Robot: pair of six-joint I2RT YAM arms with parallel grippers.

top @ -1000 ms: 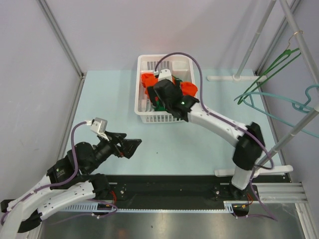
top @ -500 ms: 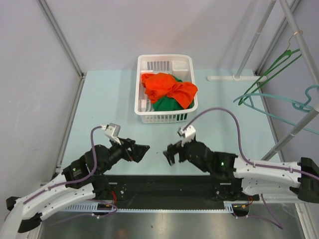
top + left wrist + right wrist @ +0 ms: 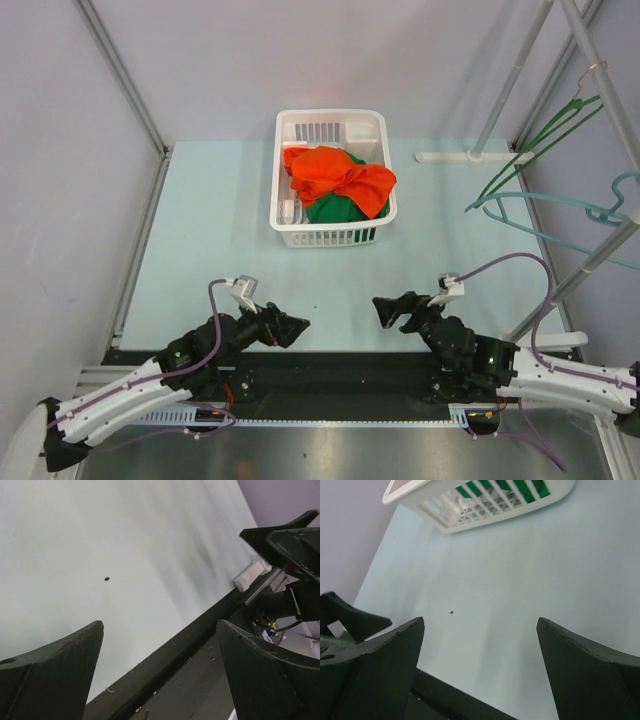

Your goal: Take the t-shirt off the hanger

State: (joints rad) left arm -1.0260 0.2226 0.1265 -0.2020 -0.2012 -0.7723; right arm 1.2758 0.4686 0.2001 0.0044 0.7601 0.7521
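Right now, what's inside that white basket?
Crumpled orange cloth lies on top of green cloth in the white basket. Anything beneath them, including the basket's floor there, is covered and cannot be seen.

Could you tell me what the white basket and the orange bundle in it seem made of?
White slotted basket: likely moulded plastic, smooth; thin uniform slots. Orange crumpled garment: soft matte fabric, possibly cotton knit; folds and creases.
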